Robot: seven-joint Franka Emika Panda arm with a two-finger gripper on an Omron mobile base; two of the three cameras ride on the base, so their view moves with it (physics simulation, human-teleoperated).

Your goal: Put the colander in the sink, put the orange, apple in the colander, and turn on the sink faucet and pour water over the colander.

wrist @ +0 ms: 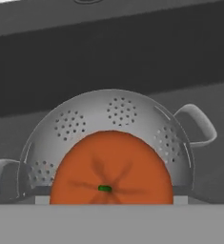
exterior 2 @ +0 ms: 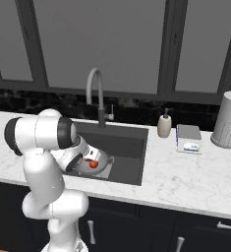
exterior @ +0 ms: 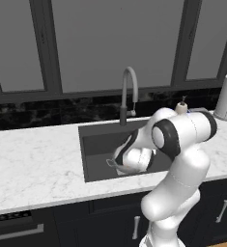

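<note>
Low over the sink [exterior: 93, 140], the white arm folds forward and down so that its hand [exterior 2: 90, 162] hangs inside the colander [exterior 2: 101, 158], which sits on the sink floor; whether the hand is wide, narrow or gripping I cannot tell, as its fingers are hidden. From the hand view the orange [wrist: 111, 169] looms close, green stem toward the camera, with the colander's dotted wall and two loop handles behind it, while the right base view shows just a small red-orange spot there. Farther back the faucet [exterior: 128, 94] arches at the rim, and on the table the right base view shows a soap bottle [exterior 2: 164, 124], a kitchen scale and a paper towel roll [exterior 2: 228, 119].
</note>
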